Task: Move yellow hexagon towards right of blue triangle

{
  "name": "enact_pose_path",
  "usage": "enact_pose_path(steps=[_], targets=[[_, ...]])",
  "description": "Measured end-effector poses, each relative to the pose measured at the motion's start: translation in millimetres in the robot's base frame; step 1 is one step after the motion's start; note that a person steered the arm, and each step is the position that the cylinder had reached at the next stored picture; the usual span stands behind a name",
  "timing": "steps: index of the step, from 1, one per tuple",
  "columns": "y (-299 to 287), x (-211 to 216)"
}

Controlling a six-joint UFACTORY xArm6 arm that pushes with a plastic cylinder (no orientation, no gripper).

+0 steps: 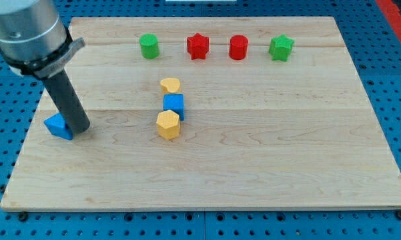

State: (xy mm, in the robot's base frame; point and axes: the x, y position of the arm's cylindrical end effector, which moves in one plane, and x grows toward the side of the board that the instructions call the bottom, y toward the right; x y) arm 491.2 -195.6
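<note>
Yellow hexagon (pixel 167 125): six-sided block, flat top, paler upper face, lying near the wooden board's (pixel 287 147) centre. It touches the blue cube (pixel 174 105) just above it; a yellow heart (pixel 170 85) sits above that. Blue triangle (pixel 58 126) lies at the view's left, well apart. My tip (pixel 79 127) rests against the triangle's right side, holding nothing. Along the top: green cylinder (pixel 149 46), red star (pixel 197 46), red cylinder (pixel 238 47), green star (pixel 280 48).
</note>
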Motion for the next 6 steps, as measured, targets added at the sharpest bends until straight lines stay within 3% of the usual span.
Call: enact_pose_path(steps=[1,2,3,6], targets=[[63.3,6.5],[142.1,52.6],[187.7,6.6],[61.9,-22.9]])
